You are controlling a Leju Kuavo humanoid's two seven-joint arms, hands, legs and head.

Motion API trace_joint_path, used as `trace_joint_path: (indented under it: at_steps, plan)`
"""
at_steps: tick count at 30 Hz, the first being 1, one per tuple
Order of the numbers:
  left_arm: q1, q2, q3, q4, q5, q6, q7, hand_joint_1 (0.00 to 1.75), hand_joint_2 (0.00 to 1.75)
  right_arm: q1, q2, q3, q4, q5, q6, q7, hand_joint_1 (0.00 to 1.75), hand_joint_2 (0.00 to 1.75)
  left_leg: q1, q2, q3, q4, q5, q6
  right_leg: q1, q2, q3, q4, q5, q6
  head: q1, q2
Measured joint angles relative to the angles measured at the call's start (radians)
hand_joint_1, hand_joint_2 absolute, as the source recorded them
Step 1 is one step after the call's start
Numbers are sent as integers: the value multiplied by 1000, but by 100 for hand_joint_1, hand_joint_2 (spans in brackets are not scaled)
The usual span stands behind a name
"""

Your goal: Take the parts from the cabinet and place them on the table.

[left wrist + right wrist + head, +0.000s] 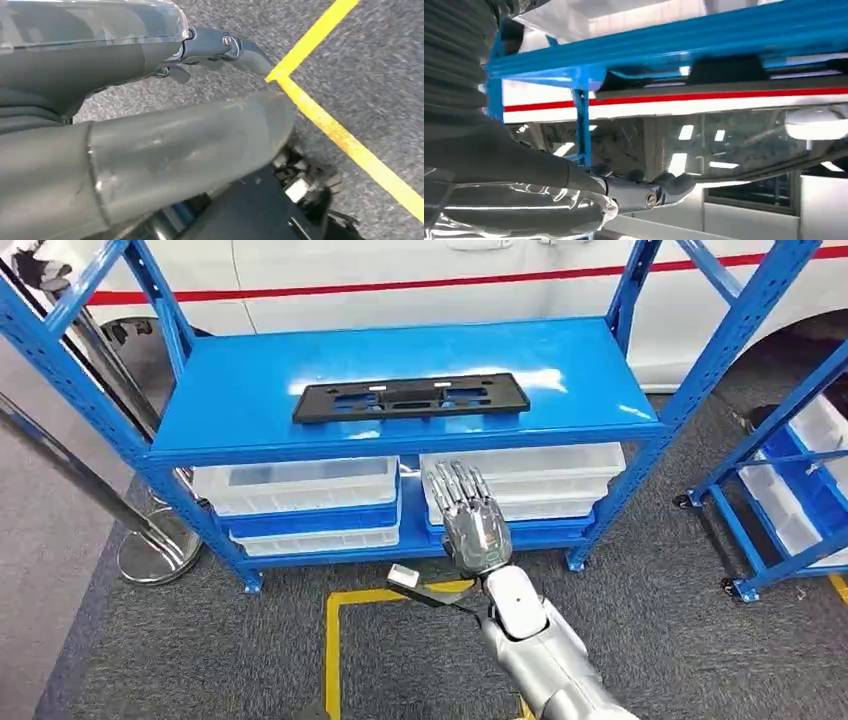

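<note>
Black flat part (411,397), looks like a license plate frame, lies flat near the middle of the blue shelf (230,390) top level of the cabinet, long side running left-right, nothing touching it. Right hand (470,518) raised in front of the shelf's front edge, below the part and well apart from it, fingers straight and spread, holding nothing. Silver right forearm (535,645) comes up from the bottom of the head view. Right wrist view: grey ribbed cover and thumb (644,192) of that hand clear of the blue shelf edge, white car body with a red stripe (704,95) behind.

Left hand (150,145) in left wrist view hangs low over grey carpet with a yellow floor line (345,137); thick grey thumb and one dark finger tip show, nothing seen in it, but cannot tell if the fingers are apart or curled.

Lower cabinet level holds stacked clear and blue bins (300,495), a second stack (540,480) to the right of it. Second blue rack with bins (800,470) at far right. Chrome stand base (155,550) on the floor left of the cabinet. White car (400,275) behind the shelf
</note>
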Motion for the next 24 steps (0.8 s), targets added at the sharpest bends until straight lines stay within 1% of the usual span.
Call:
trace_joint_path:
  at_steps: [1, 2, 3, 5, 6, 7, 8, 9, 10, 11, 12, 13, 15, 16, 17, 18, 19, 20, 21, 22, 23, 24]
  plan:
    - [-1, 0, 0, 0, 0, 0, 0, 0, 0, -1, 2, 0, 0, 0, 0, 0, 0, 175, 9, -1, 7, -16, 7, 9, 6, 0, 2, 0, -2, 8, 0, 0]
    - [-1, -1, 0, 0, -1, 0, 0, 0, 0, -1, 1, -1, 0, 0, 0, 1, 0, 175, 12, 2, 15, -24, 13, 12, 2, 0, -1, 17, -14, 14, 0, 0]
    - [-3, -2, 0, 0, -2, 0, 0, 0, 0, -3, 1, -2, 0, 0, 0, 2, 0, 175, 13, 3, 15, -25, 13, 17, 1, 0, -24, 64, -47, 18, 1, 0]
    - [-3, -3, 0, 0, -2, 0, 0, 0, 0, 1, 1, -3, 0, 0, 0, 2, 0, 175, 13, 3, 14, -24, 13, 18, -5, 0, -98, 215, -119, 26, 0, 0]
    - [-2, -3, 0, 0, -2, 0, 0, 0, 0, 5, 1, -5, 1, 0, 0, 2, 0, 175, 13, 3, 14, -24, 12, 19, -7, -1, -129, 272, -136, 29, 1, 0]
    - [-1, -3, 0, 0, -2, 0, 0, 0, 0, 9, 1, -6, 1, 0, 0, 3, 0, 175, 14, 3, 13, -23, 11, 18, -11, -1, -146, 296, -130, 32, 0, 0]
    - [0, -3, 0, 0, -2, -1, -2, 0, 0, 11, 0, -7, 1, 0, 0, 3, 0, 175, 15, 2, 14, -22, 9, 16, -14, -2, -133, 265, -98, 34, 0, 0]
    - [0, -4, 0, 0, -2, -3, -3, 0, 0, 11, 0, -7, 1, 0, 0, 4, 0, 175, 16, 2, 16, -19, 5, 13, -17, -3, -102, 199, -56, 35, 0, 0]
    - [0, -5, 0, 0, -2, -3, -5, 0, 0, 10, 1, -7, 1, 0, -1, 5, 0, 175, 18, 1, 18, -15, 0, 10, -19, -3, -57, 111, -11, 36, 0, 0]
    - [0, -6, 0, 0, -2, -5, -9, 0, 0, 10, 1, -7, 1, 0, -1, 5, 0, 175, 18, 1, 20, -8, -6, 5, -22, -4, -17, 30, 16, 37, 1, 0]
    - [-1, -5, 0, 0, -2, -6, -11, 0, 0, 10, 1, -7, 1, 0, 0, 6, 0, 175, 11, 0, 15, -2, -13, -4, -14, -2, -8, 13, -8, 34, 1, 0]
    - [-1, -5, 0, 0, -2, -7, -13, 0, 0, 10, 1, -7, 0, 0, 0, 6, 0, 175, 12, -1, 14, -1, -15, -9, -15, 0, -9, 13, -4, 21, 0, 0]
    - [0, -5, 0, 0, -2, -8, -15, 0, 0, 12, 1, -7, 0, 0, -1, 9, 0, 175, 16, 0, 20, -7, -17, -22, -7, 3, -9, 14, -10, 8, 0, 0]
    - [0, -5, 0, 0, -2, -8, -17, 0, 0, 12, 2, -7, 0, 0, -1, 10, 0, 175, 17, 0, 22, -6, -20, -28, -9, 4, -5, 8, -9, 0, 0, 0]
    - [0, -5, 0, 0, -3, -8, -18, 0, 0, 12, 2, -7, 0, 0, -1, 10, 0, 175, 19, 1, 20, 3, -28, -32, -13, 2, 3, 3, -8, -6, 0, 0]
    - [-1, -5, 0, 0, -4, -8, -19, 0, 0, 11, 2, -7, 0, 0, -1, 10, 0, 175, 19, 1, 3, 47, -52, -34, -13, 1, 9, 2, -12, -13, 0, 0]
    - [-1, -5, 0, 0, -4, -8, -19, 0, 0, 10, 2, -7, 0, 0, -1, 10, 0, 175, 20, 1, -34, 116, -84, -36, -12, 0, 12, 2, -15, -17, 0, 0]
    - [0, -5, 0, 0, -4, -8, -19, 0, 0, 12, 2, -7, 0, 0, -1, 10, 0, 175, 20, 1, -83, 204, -118, -38, -9, -1, 15, 2, -18, -21, 0, 0]
    - [2, -5, 0, 0, -4, -8, -19, 0, 0, 14, 2, -7, 0, 0, -1, 10, 0, 175, 19, 1, -127, 278, -138, -39, -6, -1, 17, 2, -22, -23, 0, 0]
    - [6, -5, 0, 0, -4, -8, -19, 0, 0, 16, 2, -7, 0, 0, -1, 10, 0, 175, 19, 1, -158, 317, -135, -37, -3, 0, 21, 2, -26, -25, 0, 0]
    - [8, -5, 0, 0, -4, -8, -19, 0, 0, 18, 2, -7, 0, 0, -1, 10, 0, 175, 18, 1, -161, 303, -107, -33, 0, 2, 27, 2, -31, -25, 0, 0]
    - [9, -5, 0, 0, -4, -8, -19, 0, 0, 18, 2, -7, 0, 0, -1, 10, 0, 175, 17, 1, -146, 252, -64, -27, 3, 4, 36, 2, -37, -25, 0, 0]
